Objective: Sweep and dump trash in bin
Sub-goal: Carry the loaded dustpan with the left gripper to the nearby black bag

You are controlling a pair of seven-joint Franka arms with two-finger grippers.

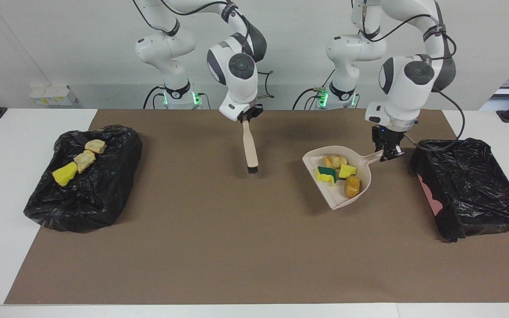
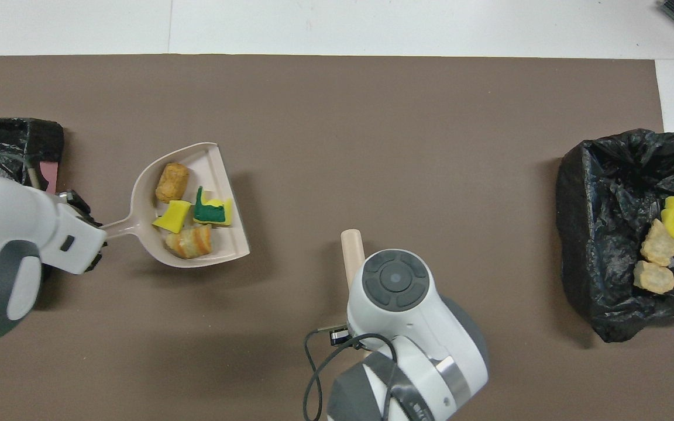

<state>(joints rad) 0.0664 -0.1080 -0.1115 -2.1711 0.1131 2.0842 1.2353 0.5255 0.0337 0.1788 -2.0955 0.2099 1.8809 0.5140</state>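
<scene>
My left gripper [image 1: 386,153] is shut on the handle of the beige dustpan [image 1: 340,198] [image 2: 218,165], holding it well above the mat beside the black-lined bin [image 1: 471,185] [image 2: 3,146] at the left arm's end. In the pan lie two yellow sponge chunks [image 1: 347,171] [image 2: 173,216], one with a green face [image 1: 325,173] [image 2: 213,210], and two tan bread-like pieces [image 1: 351,186] [image 2: 171,181]. My right gripper [image 1: 246,119] is shut on the beige brush [image 1: 249,148] [image 2: 351,251], which hangs roughly level, bristles down, over the mat's middle.
A second black-lined bin [image 1: 91,198] [image 2: 618,193] at the right arm's end holds one yellow chunk [image 1: 64,175] and two tan pieces [image 1: 85,160]. A brown mat [image 1: 219,247] covers the table.
</scene>
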